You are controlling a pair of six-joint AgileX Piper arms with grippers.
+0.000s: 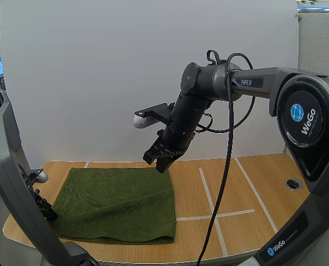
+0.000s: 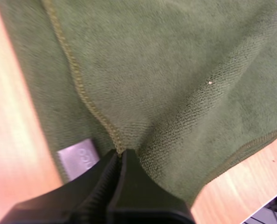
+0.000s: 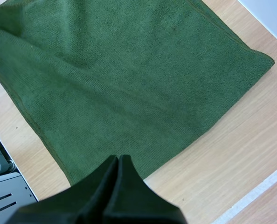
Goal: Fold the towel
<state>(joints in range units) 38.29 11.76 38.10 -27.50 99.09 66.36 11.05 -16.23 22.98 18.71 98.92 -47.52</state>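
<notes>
Print on small grey fabric label [image 2: 78, 158] of dark green terry towel [image 2: 176, 70] is blurred past reading; towel's near-left corner is hidden behind grey arm link [image 1: 20, 216].

A dark green towel [image 3: 129, 79] lies spread on the pale wooden desk [image 3: 241, 140]. Soft ridges run across its nap, and a stitched hem follows its border. The right gripper [image 3: 119, 161] hangs above one edge of the towel, its black fingers [image 3: 106, 191] pressed together into a single dark wedge, gripping nothing. A white tape strip [image 3: 255, 191] crosses the desk, apart from the towel.
</notes>
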